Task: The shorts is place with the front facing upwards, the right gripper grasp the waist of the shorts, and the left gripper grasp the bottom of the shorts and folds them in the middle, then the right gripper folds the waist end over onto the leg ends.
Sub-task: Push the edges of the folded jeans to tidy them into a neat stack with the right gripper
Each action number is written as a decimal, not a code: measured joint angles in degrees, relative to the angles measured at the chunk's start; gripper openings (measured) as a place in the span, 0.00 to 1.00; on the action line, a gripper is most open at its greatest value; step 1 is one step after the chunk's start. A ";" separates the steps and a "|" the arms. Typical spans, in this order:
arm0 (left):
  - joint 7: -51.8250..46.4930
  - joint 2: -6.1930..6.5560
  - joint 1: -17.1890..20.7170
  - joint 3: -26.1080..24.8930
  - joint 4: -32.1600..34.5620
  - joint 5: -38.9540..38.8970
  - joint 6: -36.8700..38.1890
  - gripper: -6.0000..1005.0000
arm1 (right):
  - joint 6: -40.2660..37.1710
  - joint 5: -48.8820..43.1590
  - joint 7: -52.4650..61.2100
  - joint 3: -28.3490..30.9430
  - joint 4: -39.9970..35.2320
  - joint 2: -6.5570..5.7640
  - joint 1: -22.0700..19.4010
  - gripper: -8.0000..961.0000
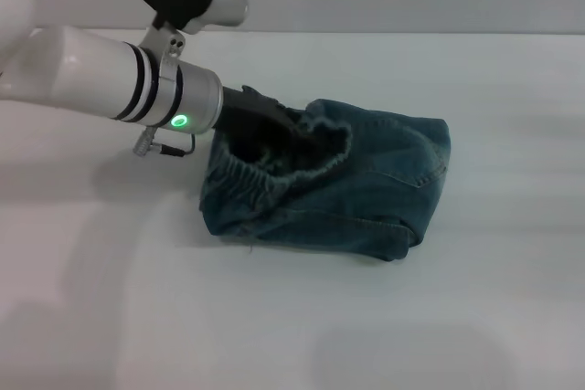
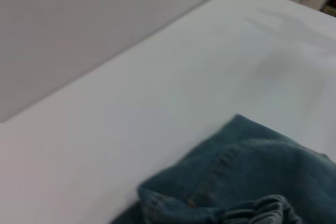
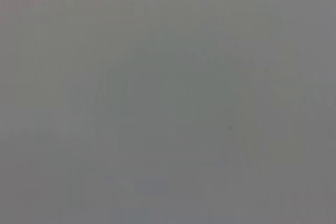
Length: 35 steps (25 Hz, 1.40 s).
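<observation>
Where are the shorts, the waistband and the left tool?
shorts (image 1: 384, 180), head view, on the flat denim panel.
waistband (image 1: 260, 182), head view, on the gathered elastic edge.
left tool (image 1: 265, 116), head view, on its black body at the waistband; fingers hidden.

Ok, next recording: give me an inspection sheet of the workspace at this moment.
Surface: white table, bare around the garment.
Job's things: the shorts lie folded into a compact bundle; ruffled waist end on top, facing the robot's left.
Clutter: nothing seen.
Grippers: left gripper at the waist end, its tips sunk in the denim; the right gripper is not visible.
Cables: short grey loop under the left wrist.
Surroundings: plain pale wall behind the table; right wrist view shows only blank grey.
</observation>
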 joint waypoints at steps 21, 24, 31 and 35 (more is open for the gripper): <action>0.10 0.42 1.67 -1.13 2.60 4.29 -10.46 0.06 | 0.06 -0.09 0.00 -0.43 0.59 0.13 0.72 0.64; 0.32 0.42 1.67 -1.24 1.98 4.50 -12.15 0.05 | 0.03 -0.10 0.00 -0.44 0.59 0.23 0.74 0.65; 0.44 0.41 1.71 -1.25 1.07 4.98 -13.16 0.12 | 0.09 -0.11 0.00 -0.10 0.59 0.40 0.69 0.65; 0.13 0.40 1.98 -1.35 1.05 5.09 -14.03 0.15 | 0.16 -0.11 0.00 -0.16 0.63 0.40 0.74 0.64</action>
